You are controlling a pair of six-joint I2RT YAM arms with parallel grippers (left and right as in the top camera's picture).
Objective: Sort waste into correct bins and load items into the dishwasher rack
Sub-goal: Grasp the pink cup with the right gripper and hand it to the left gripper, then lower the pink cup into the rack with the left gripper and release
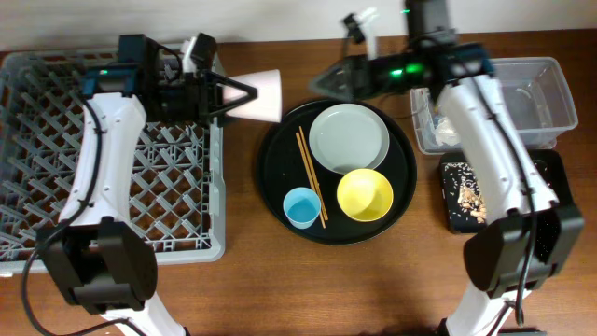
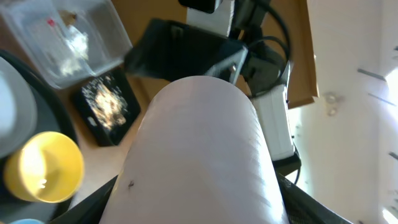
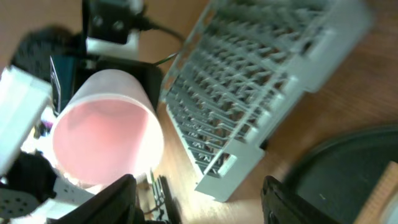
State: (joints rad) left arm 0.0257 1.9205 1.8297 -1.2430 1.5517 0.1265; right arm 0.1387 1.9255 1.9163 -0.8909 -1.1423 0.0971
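- Filling the left of the table, the dishwasher rack (image 1: 177,187) shows rows of free pegs. It looks like the place for the cup now in hand.
- Right of it lies the round black tray (image 1: 275,168), carrying the plate (image 1: 349,137), yellow bowl (image 1: 365,195), blue cup (image 1: 301,207) and chopsticks (image 1: 311,177).
- At the far right stands the clear tub (image 1: 550,103). The shallow black tray (image 1: 448,219) lies just nearer, with scraps in it.
- Above the gap between rack and round tray, at the far side, the pink cup (image 1: 259,93) hangs on its side with its mouth turned right.
- The left gripper (image 1: 250,93) is clamped on the cup's base end.
- The right gripper (image 1: 319,78) sits just beyond the cup's mouth, jaws wide and holding nothing.
- To do this step well, I would first draw the right arm off rightward, so that nothing brushes the rim.
- The left arm should then carry the cup back over the rack and roll the wrist until the mouth faces down.
- Lower it between pegs, not onto a tip, and let go only once it is seated, since a light cup tips easily.
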